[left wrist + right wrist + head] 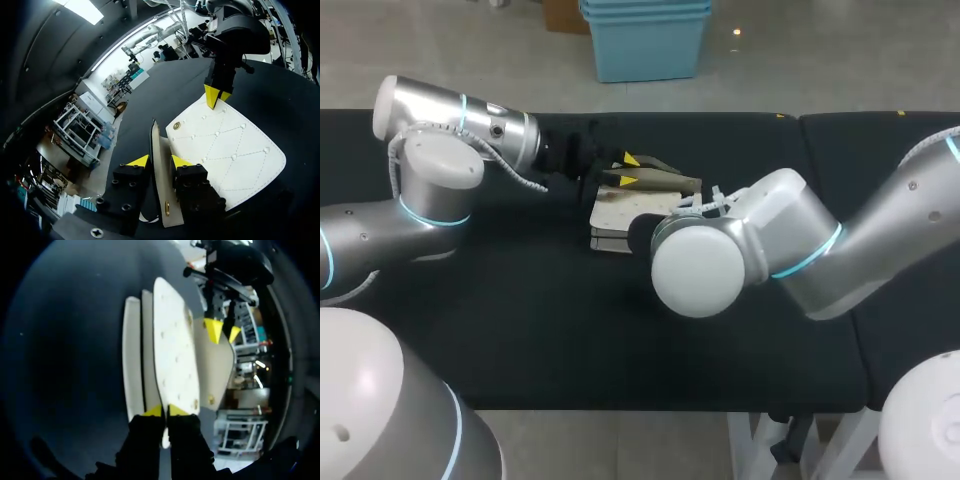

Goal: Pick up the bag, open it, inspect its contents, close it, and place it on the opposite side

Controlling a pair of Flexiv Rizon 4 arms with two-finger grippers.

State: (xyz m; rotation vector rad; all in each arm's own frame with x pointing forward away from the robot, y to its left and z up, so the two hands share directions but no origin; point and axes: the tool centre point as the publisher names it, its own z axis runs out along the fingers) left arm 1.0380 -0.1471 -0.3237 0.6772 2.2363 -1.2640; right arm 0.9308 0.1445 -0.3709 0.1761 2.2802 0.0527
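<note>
Opening step: my right fingers [177,411] are pinched nearly closed on the flap [172,350] of the bag [620,215], which lies mid-way across the desk [520,330]. My left fingers [181,162] are still closing around its beige panel. Next I'd peel the flap wider to see inside.

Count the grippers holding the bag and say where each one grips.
1. The left gripper is still closing around the beige panel of the bag. The right gripper pinches the white flap at the opposite end.

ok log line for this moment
bag on table | flap open | right gripper shut on flap | left gripper at beige panel
</note>
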